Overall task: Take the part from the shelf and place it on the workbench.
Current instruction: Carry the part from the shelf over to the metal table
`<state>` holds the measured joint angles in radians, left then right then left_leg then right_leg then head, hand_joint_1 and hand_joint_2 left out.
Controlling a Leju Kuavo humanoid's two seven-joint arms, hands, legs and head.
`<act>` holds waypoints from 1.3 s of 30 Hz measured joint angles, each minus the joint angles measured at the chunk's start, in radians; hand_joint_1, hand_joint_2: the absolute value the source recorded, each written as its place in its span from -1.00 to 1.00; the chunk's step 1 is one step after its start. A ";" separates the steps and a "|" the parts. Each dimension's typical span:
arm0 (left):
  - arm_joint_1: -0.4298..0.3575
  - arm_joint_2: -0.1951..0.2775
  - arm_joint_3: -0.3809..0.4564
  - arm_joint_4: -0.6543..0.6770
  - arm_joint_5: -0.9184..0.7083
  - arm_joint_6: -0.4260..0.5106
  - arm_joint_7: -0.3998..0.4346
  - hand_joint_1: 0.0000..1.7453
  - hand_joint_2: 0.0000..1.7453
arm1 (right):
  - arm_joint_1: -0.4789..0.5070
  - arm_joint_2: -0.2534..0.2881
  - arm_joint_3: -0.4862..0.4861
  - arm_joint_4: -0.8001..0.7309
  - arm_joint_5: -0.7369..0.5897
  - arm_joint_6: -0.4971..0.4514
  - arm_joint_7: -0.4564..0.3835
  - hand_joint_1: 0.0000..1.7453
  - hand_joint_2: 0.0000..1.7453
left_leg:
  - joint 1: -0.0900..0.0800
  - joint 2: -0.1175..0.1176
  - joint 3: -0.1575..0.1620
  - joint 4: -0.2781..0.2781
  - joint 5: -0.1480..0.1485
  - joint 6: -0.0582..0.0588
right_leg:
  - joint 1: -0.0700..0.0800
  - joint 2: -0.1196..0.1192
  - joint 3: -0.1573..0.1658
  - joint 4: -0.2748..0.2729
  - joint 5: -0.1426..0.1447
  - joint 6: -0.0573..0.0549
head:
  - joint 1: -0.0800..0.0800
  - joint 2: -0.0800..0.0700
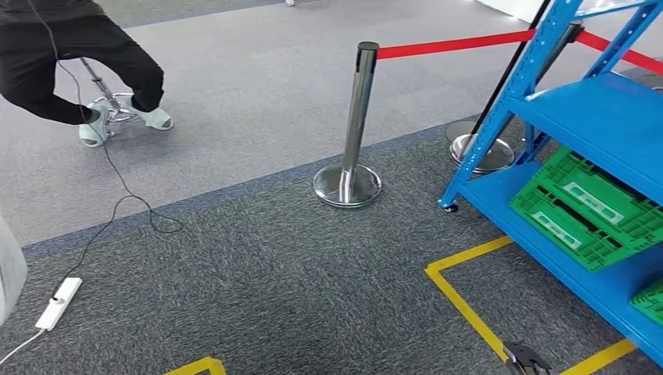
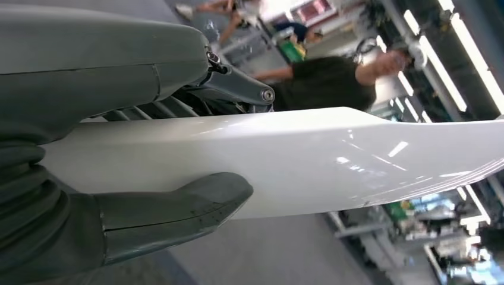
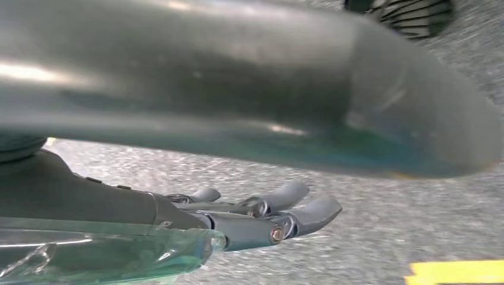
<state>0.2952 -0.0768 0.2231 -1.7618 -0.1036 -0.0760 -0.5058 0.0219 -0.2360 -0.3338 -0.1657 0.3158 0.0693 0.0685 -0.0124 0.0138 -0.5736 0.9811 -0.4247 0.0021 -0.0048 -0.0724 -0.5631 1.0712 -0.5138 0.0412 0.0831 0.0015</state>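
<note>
Already we've got the part [image 2: 333, 160], a long glossy white panel, clamped in our left hand [image 2: 119, 178]: thumb [image 2: 178, 208] on one face, darker fingers [image 2: 238, 89] on the other, w/ the palm hard against it. Its long axis runs straight out from the hand, away from the wrist, so most of its length sticks out past the grip. In the head view a pale curved sliver at the left edge is prob. the same part, though we can't be sure.

Right hand [image 3: 261, 217] holds nothing; fingers stretched out, slightly apart, over grey carpet [image 3: 386, 225] w/ yellow tape [image 3: 457, 272] nearby.

Around us: blue shelf [image 1: 602, 117] to the right w/ green crates [image 1: 586, 207] on its lower level, a chrome stanchion [image 1: 352, 125] w/ red belt [image 1: 453, 45] ahead, a person [image 1: 70, 55] on a stool far left, a power strip [image 1: 59, 303] on the floor.

Judgement: pick looks done, carry is under way. No workbench visible, so we'd need to turn toward it first, minding the overhang near the stanchion.
</note>
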 joint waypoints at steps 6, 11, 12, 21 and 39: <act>-0.003 -0.007 0.000 -0.001 -0.018 0.018 -0.002 1.00 1.00 | 0.010 0.003 0.000 0.000 0.000 -0.002 0.002 -1.00 -1.00 | 0.005 -0.066 0.004 0.000 0.002 0.007 | -0.006 0.073 -0.104 0.194 -0.053 0.010 | 0.005 0.000; -0.003 -0.009 0.000 -0.002 -0.016 0.020 -0.002 1.00 1.00 | 0.008 0.008 0.000 0.000 0.000 -0.002 0.002 -1.00 -1.00 | 0.007 -0.120 -0.006 0.014 0.001 -0.019 | -0.019 0.142 0.003 -0.032 0.036 0.007 | 0.004 0.000; -0.003 -0.009 0.000 -0.002 -0.010 0.019 0.000 1.00 1.00 | 0.007 0.008 0.000 0.000 0.000 -0.002 0.002 -1.00 -1.00 | 0.009 -0.130 -0.008 0.011 0.004 -0.024 | -0.017 0.130 0.004 -0.032 0.038 -0.002 | 0.004 0.000; -0.004 -0.010 0.007 0.000 0.110 -0.040 0.026 1.00 1.00 | 0.009 0.008 -0.002 -0.001 0.008 -0.006 0.015 -1.00 -1.00 | 0.008 -0.025 -0.133 0.260 -0.093 -0.041 | -0.006 0.027 0.005 -0.037 0.040 -0.032 | -0.004 0.000; -0.003 -0.010 0.010 -0.001 0.091 -0.085 -0.003 1.00 1.00 | 0.002 0.011 -0.017 -0.002 0.018 -0.002 0.014 -1.00 -1.00 | 0.008 -0.100 0.000 0.016 -0.005 -0.005 | -0.018 0.125 -0.016 0.003 0.038 0.018 | 0.005 0.000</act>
<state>0.2922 -0.0865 0.2333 -1.7629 -0.0126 -0.1610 -0.5085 0.0236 -0.2246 -0.3509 -0.1678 0.3335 0.0672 0.0828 -0.0040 -0.0864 -0.5737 0.9976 -0.4296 -0.0027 -0.0224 0.0529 -0.5793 1.0743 -0.4756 0.0591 0.0877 0.0015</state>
